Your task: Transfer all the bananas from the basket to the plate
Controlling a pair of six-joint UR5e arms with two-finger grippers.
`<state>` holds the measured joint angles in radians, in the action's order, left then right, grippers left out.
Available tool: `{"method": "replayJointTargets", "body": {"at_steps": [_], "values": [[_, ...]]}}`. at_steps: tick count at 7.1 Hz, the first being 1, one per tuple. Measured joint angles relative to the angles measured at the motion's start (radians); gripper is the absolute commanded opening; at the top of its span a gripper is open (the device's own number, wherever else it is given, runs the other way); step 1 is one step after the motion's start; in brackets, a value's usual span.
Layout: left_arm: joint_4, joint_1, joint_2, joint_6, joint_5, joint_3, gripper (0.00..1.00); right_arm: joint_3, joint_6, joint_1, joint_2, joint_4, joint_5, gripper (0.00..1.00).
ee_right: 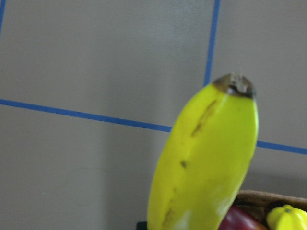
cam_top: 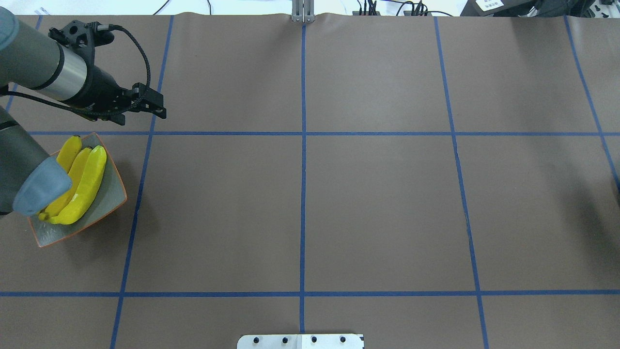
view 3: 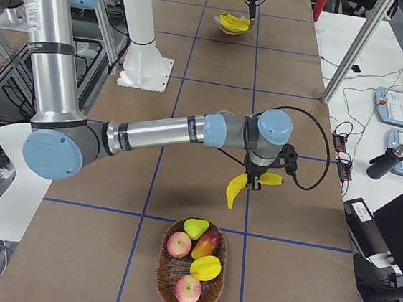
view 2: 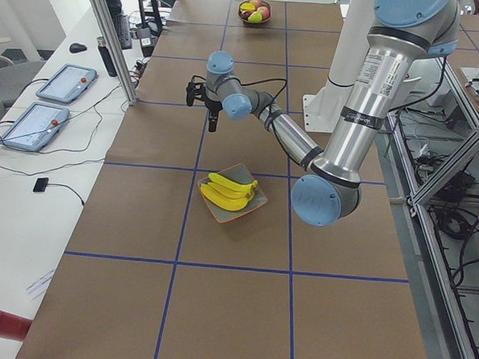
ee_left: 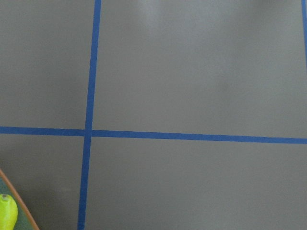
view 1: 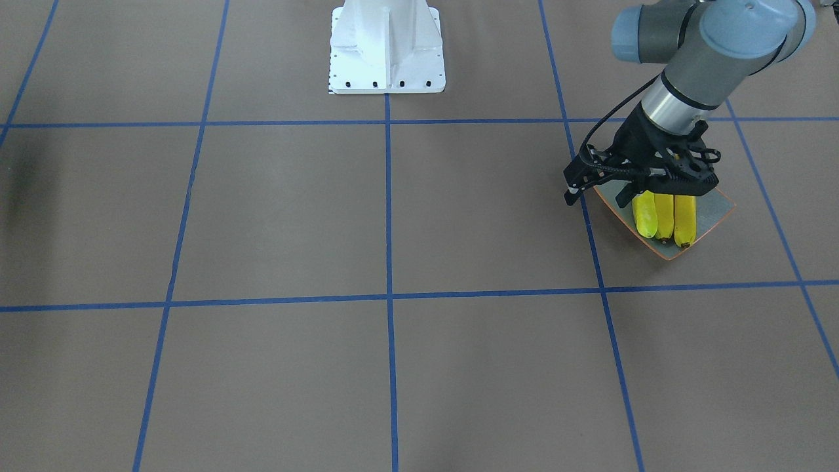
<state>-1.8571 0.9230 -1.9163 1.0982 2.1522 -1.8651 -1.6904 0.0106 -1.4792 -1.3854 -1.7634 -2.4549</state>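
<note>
A: Brown table [cam_top: 378, 208], blue tape grid [cam_top: 303, 133]. Where are the bananas [cam_top: 87, 186]?

B: Three lie side by side on the plate [cam_top: 112, 194] (the robot's left end). The fourth banana [view 3: 239, 187] hangs at the right gripper [view 3: 254, 182], in the air near the basket [view 3: 163, 277]. Its jaws are closed on it.

A: And the left gripper [cam_top: 156, 105]?

B: Above the table beside the plate, seemingly empty; it is wide open.

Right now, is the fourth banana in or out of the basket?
Out: banana hangs midair at the right pincer, apart from the basket.
</note>
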Motion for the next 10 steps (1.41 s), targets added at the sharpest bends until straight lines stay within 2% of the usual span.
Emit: {"method": "replayJointTargets", "body": {"at_steps": [3,5,7,10], "values": [[-0.43,0.0,-0.016,0.182,0.0,0.185,1.0,-0.034,0.151,0.211,0.12,-0.007,-0.076,0.0],[-0.635,-0.002,-0.063,0.301,-0.003,0.267,1.0,-0.063,0.271,0.352,0.197,-0.006,-0.124,0.0],[-0.74,-0.012,-0.097,0.342,-0.006,0.312,1.0,-0.071,0.479,0.439,0.273,0.037,-0.188,0.0],[-0.819,-0.049,-0.156,0.361,-0.027,0.325,1.0,-0.06,0.737,0.53,0.354,0.103,-0.205,0.0]]}}
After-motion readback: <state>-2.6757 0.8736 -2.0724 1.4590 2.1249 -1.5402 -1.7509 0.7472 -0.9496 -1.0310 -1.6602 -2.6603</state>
